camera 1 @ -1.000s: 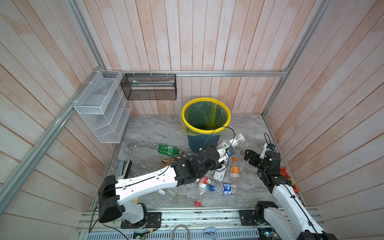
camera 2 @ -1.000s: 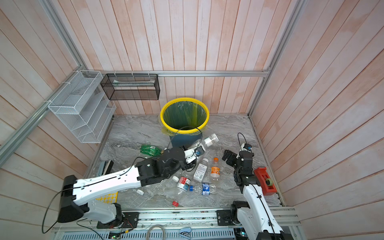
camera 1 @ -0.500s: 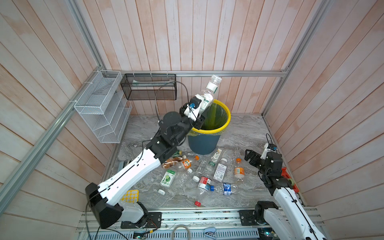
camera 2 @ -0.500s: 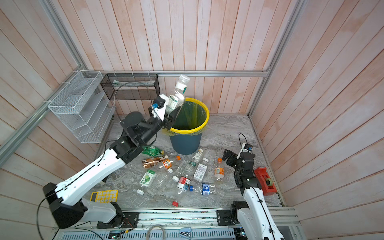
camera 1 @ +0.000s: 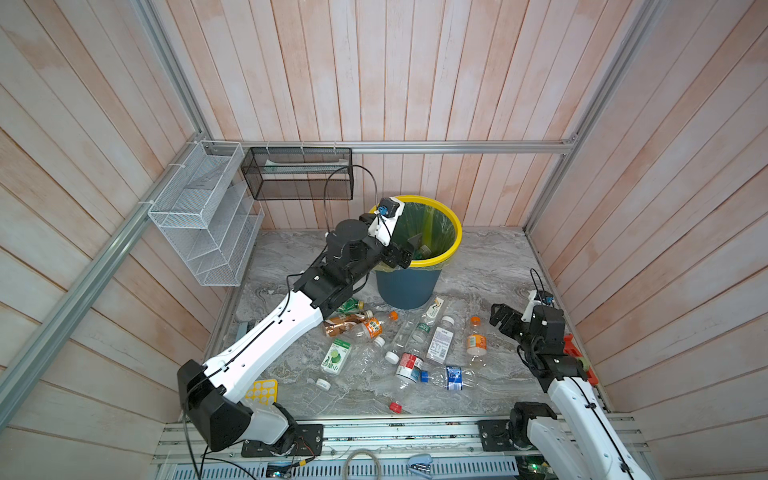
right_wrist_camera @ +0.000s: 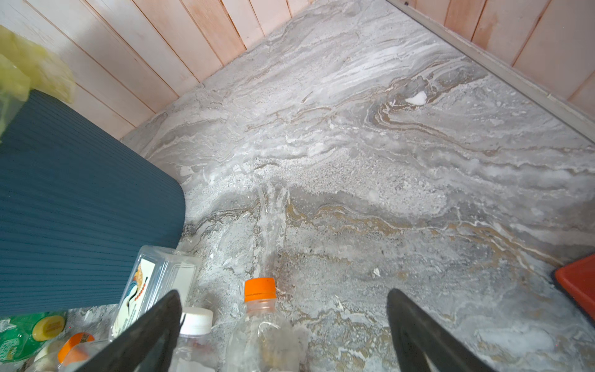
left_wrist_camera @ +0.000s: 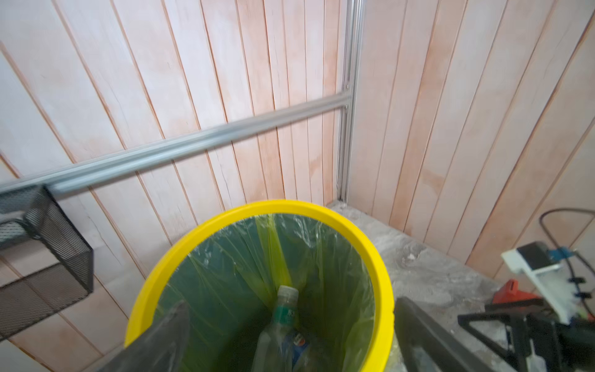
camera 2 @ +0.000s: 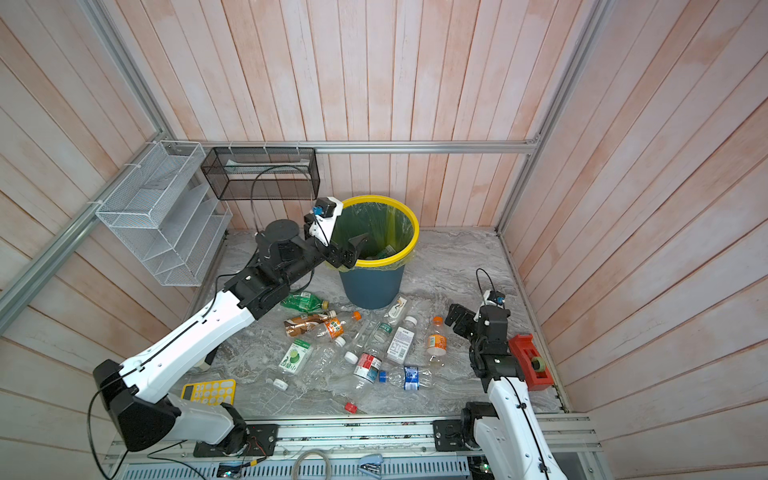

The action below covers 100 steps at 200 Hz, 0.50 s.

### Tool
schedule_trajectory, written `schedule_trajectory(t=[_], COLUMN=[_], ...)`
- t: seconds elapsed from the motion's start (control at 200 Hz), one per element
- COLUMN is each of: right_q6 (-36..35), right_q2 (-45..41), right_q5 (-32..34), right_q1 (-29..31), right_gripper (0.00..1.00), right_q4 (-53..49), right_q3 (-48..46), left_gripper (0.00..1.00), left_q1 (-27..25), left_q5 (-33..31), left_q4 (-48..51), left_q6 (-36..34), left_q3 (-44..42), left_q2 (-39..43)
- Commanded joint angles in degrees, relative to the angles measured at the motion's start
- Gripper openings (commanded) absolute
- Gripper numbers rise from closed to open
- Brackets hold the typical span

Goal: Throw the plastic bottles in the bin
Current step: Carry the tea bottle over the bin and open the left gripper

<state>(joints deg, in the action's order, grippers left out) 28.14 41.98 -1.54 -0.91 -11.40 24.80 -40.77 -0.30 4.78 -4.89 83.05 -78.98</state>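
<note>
The bin [camera 1: 455, 241] is a dark-blue bucket with a yellow rim and a yellow-green liner, standing at the back of the marble floor. My left gripper [camera 1: 409, 249] hangs open over its near-left rim, with nothing between the fingers. In the left wrist view a clear plastic bottle [left_wrist_camera: 283, 322] lies inside the bin [left_wrist_camera: 370, 251], below the open left gripper [left_wrist_camera: 291, 306]. Several plastic bottles lie scattered in front of the bin, among them a green one [camera 1: 349, 306] and an orange-capped one [camera 1: 476, 340]. My right gripper [camera 1: 505, 318] is open just right of that bottle [right_wrist_camera: 262, 322], low over the floor.
A white wire rack [camera 1: 203, 220] and a black mesh basket [camera 1: 297, 174] hang on the back-left walls. A yellow calculator [camera 2: 210, 390] lies at the front left. A red tape dispenser [camera 2: 534, 361] sits by the right wall. Clear bottles, one red-capped, lie near the front rail.
My left arm swung up from the floor to the bin with a clear bottle. Its jaws opened and the bottle dropped inside. The right arm barely moved.
</note>
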Motion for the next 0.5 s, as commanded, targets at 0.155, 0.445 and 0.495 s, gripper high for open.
schedule_trajectory(t=[0.155, 0.445, 0.495], right_q6=[1.9, 6.2, 6.8], right_q2=[-1.0, -5.1, -4.9], right_q5=[-1.0, -2.0, -1.3], right_q1=[-0.2, 5.4, 7.2], right_gripper=[0.98, 0.92, 0.92], right_q4=[-7.0, -10.1, -10.4], right_q3=[1.3, -3.2, -3.8], left_gripper=[1.0, 1.0, 1.0], left_q1=[-1.8, -3.0, -3.2], left_q5=[-3.7, -8.1, -8.3], left_q4=[-7.5, -8.6, -8.3], left_q6=[1.1, 4.1, 4.8], left_q3=[-10.5, -21.2, -22.6], left_q2=[7.6, 14.9, 15.8])
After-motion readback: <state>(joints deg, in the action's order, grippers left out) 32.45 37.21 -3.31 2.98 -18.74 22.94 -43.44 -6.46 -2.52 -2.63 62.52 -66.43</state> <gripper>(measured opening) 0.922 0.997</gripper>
